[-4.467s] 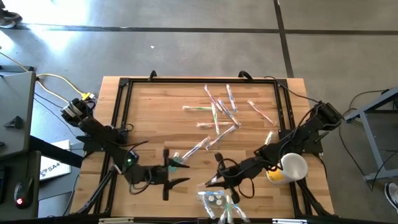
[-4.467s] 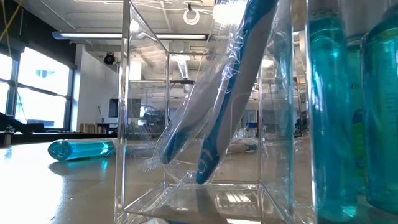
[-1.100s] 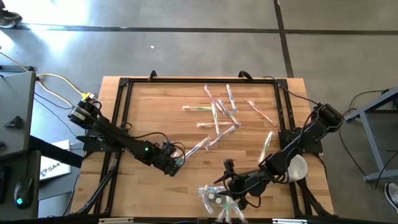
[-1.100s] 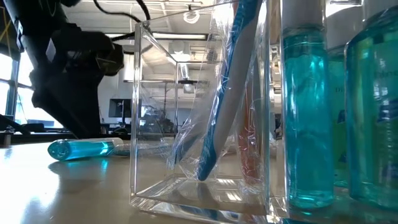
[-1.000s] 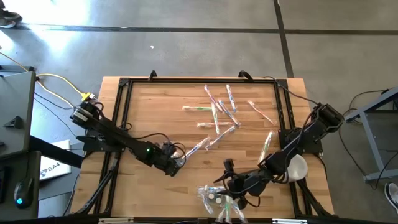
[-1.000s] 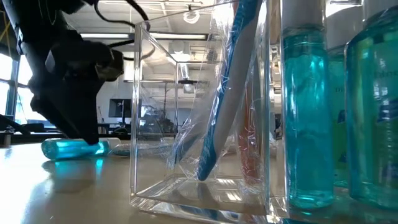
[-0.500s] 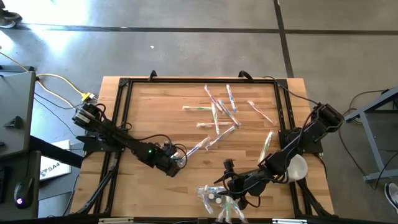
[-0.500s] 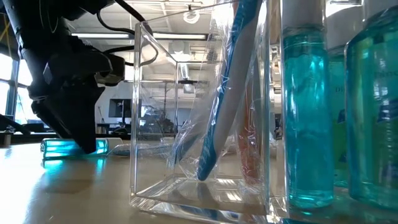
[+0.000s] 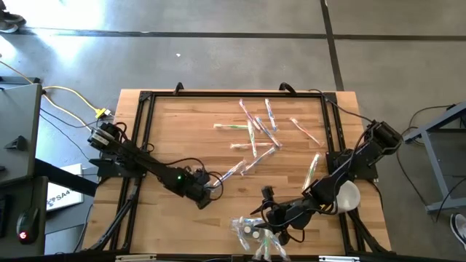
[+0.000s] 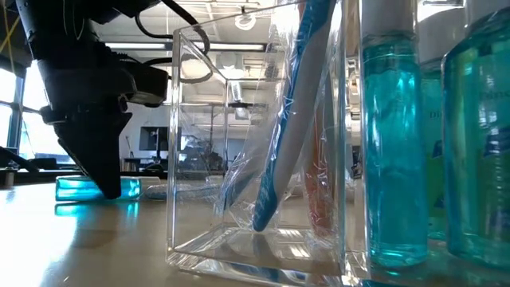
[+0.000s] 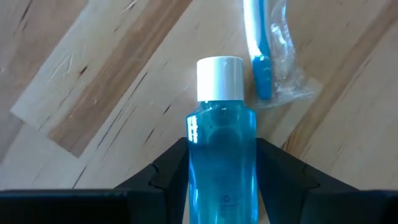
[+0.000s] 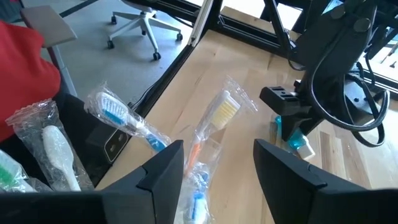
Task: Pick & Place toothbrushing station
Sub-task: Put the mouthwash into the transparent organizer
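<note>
**Toothbrushing station: table contents**

Left gripper (image 11: 221, 180): low over the table (image 9: 182, 131), near its front left. Its fingers flank a blue bottle (image 11: 221, 149) with a white cap that lies flat on the wood; whether they are clamped on it cannot be told. A wrapped blue toothbrush (image 11: 261, 56) lies just beside the cap.

Right gripper (image 12: 214, 168): jaws apart, holding nothing, above a clear holder (image 10: 255, 143) at the front edge, which contains wrapped toothbrushes (image 12: 118, 118).

More wrapped toothbrushes (image 9: 255, 131) lie scattered mid-table.

Bottle (image 11: 221, 155) btwn fingers (image 11: 283, 171), brush (image 11: 256, 46) just beyond.
</note>
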### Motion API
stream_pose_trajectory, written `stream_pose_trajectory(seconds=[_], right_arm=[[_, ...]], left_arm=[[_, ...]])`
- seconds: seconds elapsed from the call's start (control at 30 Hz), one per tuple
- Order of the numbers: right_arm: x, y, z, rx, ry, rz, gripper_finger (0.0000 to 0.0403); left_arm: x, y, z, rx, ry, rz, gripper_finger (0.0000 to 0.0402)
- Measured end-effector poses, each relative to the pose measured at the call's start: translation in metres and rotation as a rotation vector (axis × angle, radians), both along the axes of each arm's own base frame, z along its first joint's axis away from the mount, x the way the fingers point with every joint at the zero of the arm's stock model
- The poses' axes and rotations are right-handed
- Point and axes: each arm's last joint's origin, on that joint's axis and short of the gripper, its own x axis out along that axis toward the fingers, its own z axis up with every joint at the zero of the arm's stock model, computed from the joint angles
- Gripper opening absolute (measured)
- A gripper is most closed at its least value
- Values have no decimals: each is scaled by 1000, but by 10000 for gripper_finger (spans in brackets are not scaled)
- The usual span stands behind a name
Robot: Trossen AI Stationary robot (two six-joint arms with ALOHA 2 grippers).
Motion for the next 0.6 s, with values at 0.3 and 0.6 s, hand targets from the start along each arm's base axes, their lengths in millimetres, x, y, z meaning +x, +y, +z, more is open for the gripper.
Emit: stream_pose_trajectory(seconds=[0.3, 0.6], right_arm=[[0, 0, 0, -2, 3, 0, 187], [3, -1, 4, -30, -71, -75, 187]], left_arm=[[19, -11, 36, 127, -91, -99, 150], [28, -55, 105, 483, -366, -246, 148]])
